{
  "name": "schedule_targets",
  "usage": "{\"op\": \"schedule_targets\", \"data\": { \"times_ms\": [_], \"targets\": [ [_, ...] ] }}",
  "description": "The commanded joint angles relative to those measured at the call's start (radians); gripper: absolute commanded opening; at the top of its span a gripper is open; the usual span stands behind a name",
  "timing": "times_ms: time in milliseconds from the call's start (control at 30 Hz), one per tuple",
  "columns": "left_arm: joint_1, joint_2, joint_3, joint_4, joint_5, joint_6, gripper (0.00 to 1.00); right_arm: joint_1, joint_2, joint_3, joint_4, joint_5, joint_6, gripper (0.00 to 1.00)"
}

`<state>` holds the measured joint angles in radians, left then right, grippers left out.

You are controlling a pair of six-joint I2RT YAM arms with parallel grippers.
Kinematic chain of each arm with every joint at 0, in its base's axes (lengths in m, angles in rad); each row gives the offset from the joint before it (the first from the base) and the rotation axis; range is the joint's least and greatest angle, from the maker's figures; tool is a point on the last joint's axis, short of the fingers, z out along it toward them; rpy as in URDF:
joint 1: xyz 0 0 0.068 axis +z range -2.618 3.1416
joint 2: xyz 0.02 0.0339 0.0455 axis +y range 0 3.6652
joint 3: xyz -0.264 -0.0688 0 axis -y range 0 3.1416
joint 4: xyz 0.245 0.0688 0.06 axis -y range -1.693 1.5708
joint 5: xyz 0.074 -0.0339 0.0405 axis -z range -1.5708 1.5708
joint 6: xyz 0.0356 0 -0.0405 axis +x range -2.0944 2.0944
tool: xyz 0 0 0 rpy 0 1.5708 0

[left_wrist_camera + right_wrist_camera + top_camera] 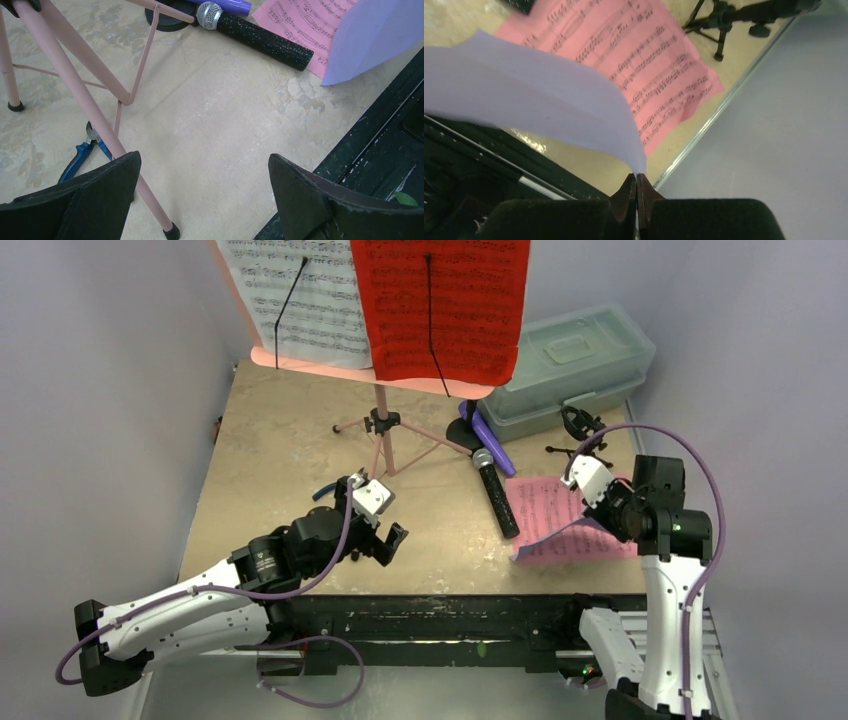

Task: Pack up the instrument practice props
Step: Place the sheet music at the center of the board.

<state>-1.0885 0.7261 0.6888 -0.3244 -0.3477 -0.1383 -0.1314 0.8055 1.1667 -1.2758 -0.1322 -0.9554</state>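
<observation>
Right wrist view: my right gripper (636, 182) is pinched tight on one corner of the lavender sheet (534, 95). The sheet bows up and away from the fingers, over the pink sheet (659, 65), which lies flat on the table (454, 22) just ahead. A black mic support (724, 20) stands further ahead, past the pink sheet. My left gripper (204, 167) is spread wide and holds nothing. A tripod leg (85, 95) of the pink rack (381, 415) is just beside one finger, with the blue pliers (80, 155) behind that leg and the black mic (260, 35) well ahead. Risks: the corner hold is thin, so the paper could slip or tear on a fast pull. The drooping edge could drag the pink sheet along. A left finger could knock the leg and tip the rack, which carries the white sheet (300, 300) and red sheet (450, 300).
</observation>
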Motion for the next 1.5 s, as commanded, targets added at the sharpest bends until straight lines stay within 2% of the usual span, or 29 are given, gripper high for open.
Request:
{"op": "schedule_targets", "data": {
  "times_ms": [0,233,433,700,867,1133,1233,1467],
  "targets": [
    [0.002,-0.007,0.005,0.009,0.008,-0.003,0.99,-0.002,0.028,-0.078,0.071,0.177,-0.054,0.00],
    [0.002,-0.005,0.005,0.009,0.009,-0.003,0.99,-0.002,0.131,-0.118,0.277,0.244,-0.033,0.00],
    [0.002,-0.007,0.005,0.008,0.009,-0.003,0.99,-0.002,0.226,-0.165,0.494,0.256,0.006,0.00],
    [0.002,0.000,0.005,0.008,0.011,-0.001,0.99,-0.002,0.306,-0.247,0.673,0.241,0.023,0.01],
    [0.002,0.003,0.006,0.008,0.013,0.000,0.99,-0.002,0.290,-0.306,0.758,0.228,0.038,0.10],
    [0.002,0.007,0.005,0.009,0.013,0.000,0.99,-0.002,0.240,-0.374,0.860,0.224,0.093,0.37],
    [0.002,0.007,0.006,0.007,0.013,0.000,0.99,-0.002,0.220,-0.392,0.871,0.218,0.113,0.46],
    [0.002,0.004,0.006,0.008,0.015,0.000,0.99,-0.002,0.162,-0.414,0.841,0.184,0.146,0.59]
  ]
}}
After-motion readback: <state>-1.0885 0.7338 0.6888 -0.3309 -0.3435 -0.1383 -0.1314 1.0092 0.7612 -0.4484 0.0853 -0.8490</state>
